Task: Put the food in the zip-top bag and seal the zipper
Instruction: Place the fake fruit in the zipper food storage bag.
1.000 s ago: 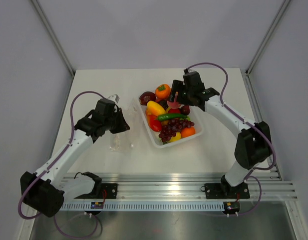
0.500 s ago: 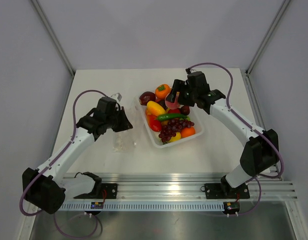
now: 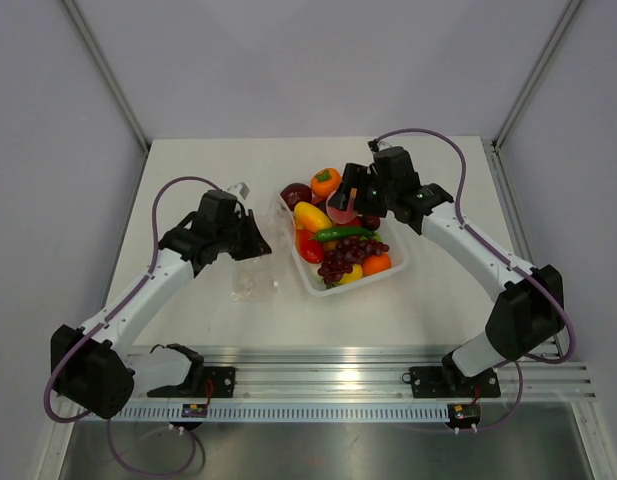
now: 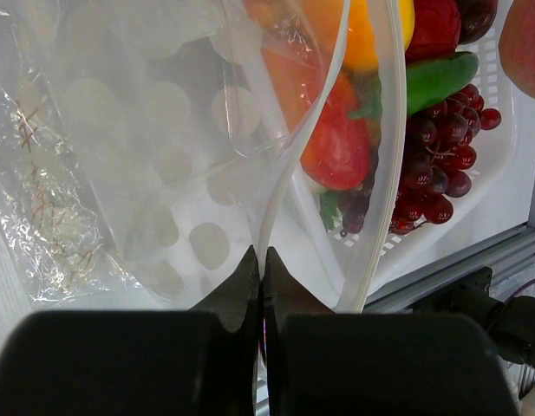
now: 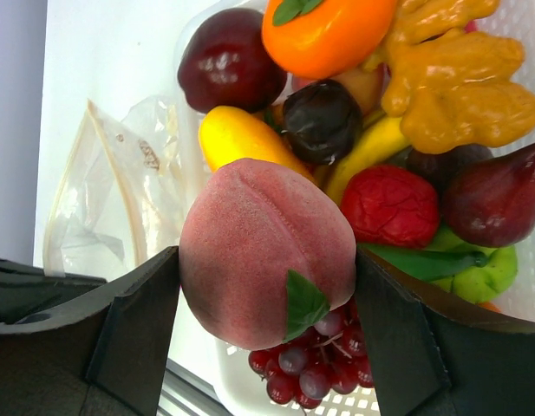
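The left arm (image 3: 138,295) reaches from its near-left base toward the far right with the elbow bent. The left end effector (image 3: 250,240) has its fingers pressed together on the rim of the zip-top bag (image 4: 146,130). The right arm (image 3: 468,245) arcs from the near-right base far and leftward, wrist angled down. The right end effector (image 3: 346,205) is spread wide and clamps a pink peach (image 5: 258,243) on both sides.

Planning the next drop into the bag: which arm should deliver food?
Right. The right end effector grips a peach above the tray; the left end effector is shut on the zip-top bag's mouth edge, holding it open.
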Robot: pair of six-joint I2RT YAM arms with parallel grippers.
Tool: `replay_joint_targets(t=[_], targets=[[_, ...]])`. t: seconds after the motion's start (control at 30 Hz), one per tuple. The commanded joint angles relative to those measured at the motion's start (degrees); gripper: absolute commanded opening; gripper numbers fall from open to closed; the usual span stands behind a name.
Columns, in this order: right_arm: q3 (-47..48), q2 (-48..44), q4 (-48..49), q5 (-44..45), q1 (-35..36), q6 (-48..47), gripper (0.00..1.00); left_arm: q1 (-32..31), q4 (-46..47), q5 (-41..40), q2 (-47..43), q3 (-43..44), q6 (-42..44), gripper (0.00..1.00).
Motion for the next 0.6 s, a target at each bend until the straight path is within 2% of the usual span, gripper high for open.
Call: replay_joint_targets(t=[0.0,0.57], targets=[[0.02,-1.94,2.93,-1.63,2.37,0.19,0.72,0.06,2.98,1.81,0.3,2.09,-0.44,0.0],[7.4,-0.62,1.09,1.71,12.65,-0.34,0.72,-0.03,4.47,2.6,0.92,0.42,-1.05,0.0]])
